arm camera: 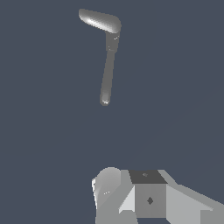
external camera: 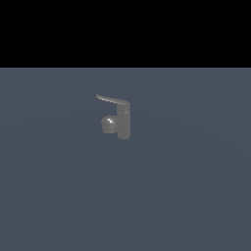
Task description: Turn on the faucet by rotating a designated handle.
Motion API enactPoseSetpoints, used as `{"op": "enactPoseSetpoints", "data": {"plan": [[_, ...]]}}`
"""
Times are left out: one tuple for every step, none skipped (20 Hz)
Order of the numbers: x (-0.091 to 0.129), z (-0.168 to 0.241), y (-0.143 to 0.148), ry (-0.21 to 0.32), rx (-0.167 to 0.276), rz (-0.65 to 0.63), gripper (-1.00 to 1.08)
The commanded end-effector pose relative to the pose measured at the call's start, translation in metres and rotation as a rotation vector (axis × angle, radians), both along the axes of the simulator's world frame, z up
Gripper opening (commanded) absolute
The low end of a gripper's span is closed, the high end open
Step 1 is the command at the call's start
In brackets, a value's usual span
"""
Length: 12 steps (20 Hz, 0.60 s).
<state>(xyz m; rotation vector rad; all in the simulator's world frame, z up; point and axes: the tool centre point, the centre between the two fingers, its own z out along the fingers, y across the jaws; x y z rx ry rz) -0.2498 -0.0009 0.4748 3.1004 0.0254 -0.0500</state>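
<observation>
Standing alone, the faucet (external camera: 122,122) points its handle (external camera: 112,100) sideways.

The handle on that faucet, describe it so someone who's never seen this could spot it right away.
On the plain blue-grey floor stands one small grey faucet. Its handle is the thin, flat lever jutting from the top toward the exterior view's left, ending in a blunt, rounded tip. The part below it on that side is a long, thin spout with a rounded end, seen nearly end-on in that view.

Flat slate-blue floor (external camera: 196,196), one grey faucet (external camera: 123,122) upright on it.
</observation>
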Motion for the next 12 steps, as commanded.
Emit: {"op": "enactPoseSetpoints", "data": {"plan": [[0.0,0.0,0.0,0.0,0.0,0.0,-1.0],[0.0,0.0,0.0,0.0,0.0,0.001,-1.0],[0.0,0.0,0.002,0.0,0.001,0.005,-1.0],[0.0,0.0,0.004,0.0,0.002,0.012,-1.0],[0.0,0.0,0.007,0.0,0.003,0.02,-1.0],[-0.001,0.0,0.011,0.0,0.005,0.032,-1.0],[-0.001,0.0,0.015,0.0,0.006,0.043,-1.0],[-0.001,-0.001,0.018,0.001,0.008,0.052,-1.0],[-0.001,-0.001,0.02,0.001,0.009,0.059,-1.0],[-0.001,-0.001,0.021,0.001,0.009,0.062,-1.0],[-0.001,-0.001,0.022,0.001,0.009,0.063,-1.0],[-0.001,-0.001,0.021,0.001,0.009,0.062,-1.0]]}}
